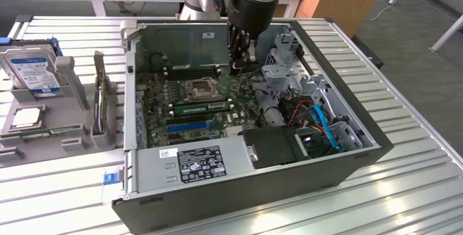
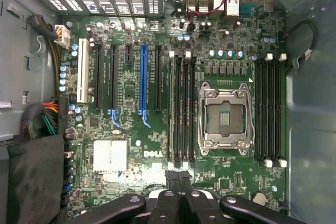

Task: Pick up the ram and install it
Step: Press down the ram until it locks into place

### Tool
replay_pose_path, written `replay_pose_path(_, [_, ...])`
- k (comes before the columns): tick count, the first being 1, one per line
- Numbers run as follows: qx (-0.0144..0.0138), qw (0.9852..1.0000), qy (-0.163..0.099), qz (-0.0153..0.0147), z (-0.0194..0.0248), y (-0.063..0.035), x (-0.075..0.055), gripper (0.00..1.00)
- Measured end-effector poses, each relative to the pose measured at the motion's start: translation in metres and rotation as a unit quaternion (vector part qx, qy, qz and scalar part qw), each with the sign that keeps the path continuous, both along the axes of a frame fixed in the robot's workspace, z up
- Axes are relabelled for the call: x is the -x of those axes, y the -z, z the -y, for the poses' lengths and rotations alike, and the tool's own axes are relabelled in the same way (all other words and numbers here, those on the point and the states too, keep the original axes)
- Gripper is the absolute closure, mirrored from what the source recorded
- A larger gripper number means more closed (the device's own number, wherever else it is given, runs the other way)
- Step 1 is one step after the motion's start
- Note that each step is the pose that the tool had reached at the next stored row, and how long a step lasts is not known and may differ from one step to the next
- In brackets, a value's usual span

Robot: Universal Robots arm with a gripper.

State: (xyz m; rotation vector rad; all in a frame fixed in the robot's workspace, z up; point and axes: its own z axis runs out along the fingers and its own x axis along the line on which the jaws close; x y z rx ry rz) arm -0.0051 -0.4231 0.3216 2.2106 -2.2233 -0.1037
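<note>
Your gripper (image 1: 242,68) hangs over the motherboard (image 1: 235,93), fingers pressed together and holding nothing. The ram (image 1: 201,106) sits in a slot just beside the processor socket (image 1: 199,89), near the board's middle.

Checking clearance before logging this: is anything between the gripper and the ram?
Nothing visible. The ram stands in a slot of the memory bank beside the CPU socket; the gripper, jaws shut, hangs over that bank's end.

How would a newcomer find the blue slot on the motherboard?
Inside the open computer case lies a green motherboard. The blue slot stands in its row of long expansion slots; its neighbours are black slots, plus one white slot.
</note>
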Motion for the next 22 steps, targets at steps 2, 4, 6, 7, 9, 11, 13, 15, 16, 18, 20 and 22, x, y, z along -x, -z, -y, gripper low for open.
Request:
replay_pose_path(2, [0.0000, 1.0000, 0.000, 0.0000, 0.0000, 0.0021, 0.000, 0.90])
replay_pose_path(4, [0.0000, 1.0000, 0.000, 0.0000, 0.0000, 0.0040, 0.000, 0.90])
replay_pose_path(6, [0.0000, 1.0000, 0.000, 0.0000, 0.0000, 0.0059, 0.000, 0.90])
replay_pose_path(7, [0.0000, 1.0000, 0.000, 0.0000, 0.0000, 0.0068, 0.000, 0.90])
replay_pose_path(9, [0.0000, 1.0000, 0.000, 0.0000, 0.0000, 0.0086, 0.000, 0.90])
replay_pose_path(11, [0.0000, 1.0000, 0.000, 0.0000, 0.0000, 0.0103, 0.000, 0.90])
replay_pose_path(13, [0.0000, 1.0000, 0.000, 0.0000, 0.0000, 0.0121, 0.000, 0.90])
replay_pose_path(15, [0.0000, 1.0000, 0.000, 0.0000, 0.0000, 0.0138, 0.000, 0.90])
replay_pose_path(16, [0.0000, 1.0000, 0.000, 0.0000, 0.0000, 0.0146, 0.000, 0.90])
replay_pose_path(18, [0.0001, 1.0000, 0.000, 0.0000, 0.0000, 0.0161, 0.000, 0.90])
replay_pose_path(20, [0.0000, 1.0000, 0.000, 0.0000, 0.0000, 0.0179, 0.000, 0.90])
replay_pose_path(22, [0.0000, 1.0000, 0.000, 0.0000, 0.0000, 0.0195, 0.000, 0.90])
